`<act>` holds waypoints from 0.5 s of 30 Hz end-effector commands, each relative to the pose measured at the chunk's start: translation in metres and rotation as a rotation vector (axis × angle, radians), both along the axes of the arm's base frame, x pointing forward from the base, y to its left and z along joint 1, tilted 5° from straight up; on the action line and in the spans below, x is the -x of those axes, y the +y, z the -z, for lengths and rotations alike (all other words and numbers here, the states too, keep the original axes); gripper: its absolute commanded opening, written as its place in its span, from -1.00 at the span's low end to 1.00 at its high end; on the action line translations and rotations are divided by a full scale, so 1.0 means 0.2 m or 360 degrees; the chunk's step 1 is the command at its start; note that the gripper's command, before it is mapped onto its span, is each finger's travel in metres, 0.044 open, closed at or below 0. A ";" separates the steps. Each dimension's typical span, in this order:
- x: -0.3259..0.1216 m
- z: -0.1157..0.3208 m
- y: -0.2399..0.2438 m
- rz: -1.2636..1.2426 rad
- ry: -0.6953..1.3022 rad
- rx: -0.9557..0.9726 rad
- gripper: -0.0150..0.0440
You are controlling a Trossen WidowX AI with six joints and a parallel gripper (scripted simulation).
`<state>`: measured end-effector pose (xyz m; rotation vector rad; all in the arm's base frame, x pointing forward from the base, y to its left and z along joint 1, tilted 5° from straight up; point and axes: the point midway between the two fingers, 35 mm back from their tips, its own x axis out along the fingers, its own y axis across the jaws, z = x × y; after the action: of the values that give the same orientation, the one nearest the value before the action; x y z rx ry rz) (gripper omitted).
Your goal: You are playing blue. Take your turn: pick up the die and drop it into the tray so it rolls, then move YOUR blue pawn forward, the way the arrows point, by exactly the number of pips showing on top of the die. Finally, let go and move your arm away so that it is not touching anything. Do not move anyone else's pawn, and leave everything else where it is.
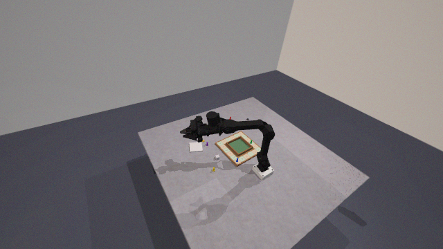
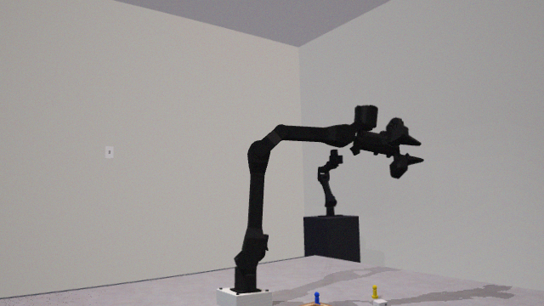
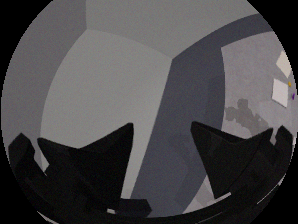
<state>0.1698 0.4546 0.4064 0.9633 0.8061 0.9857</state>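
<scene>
Arm reaches out level above the table, gripper (image 2: 414, 150) open and empty.

The die (image 1: 217, 157) sits on the grey mat (image 1: 294, 180) just off the board (image 1: 256, 151), apart from the green tray (image 1: 239, 146) at its centre. The blue pawn (image 1: 237, 160) stands on the board's near edge, the green pawn (image 1: 250, 142) on the far side, a yellow pawn (image 1: 214, 169) off the board near the die.
</scene>
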 end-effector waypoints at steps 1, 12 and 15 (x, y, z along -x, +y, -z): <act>-0.15 0.33 -0.03 0.0068 0.0070 0.0336 0.44; -0.43 1.12 -0.43 0.0194 0.0436 0.1220 0.44; -0.45 1.30 -0.60 0.0202 0.0584 0.1450 0.44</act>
<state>0.2566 0.3667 0.1857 0.4722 1.2110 0.3676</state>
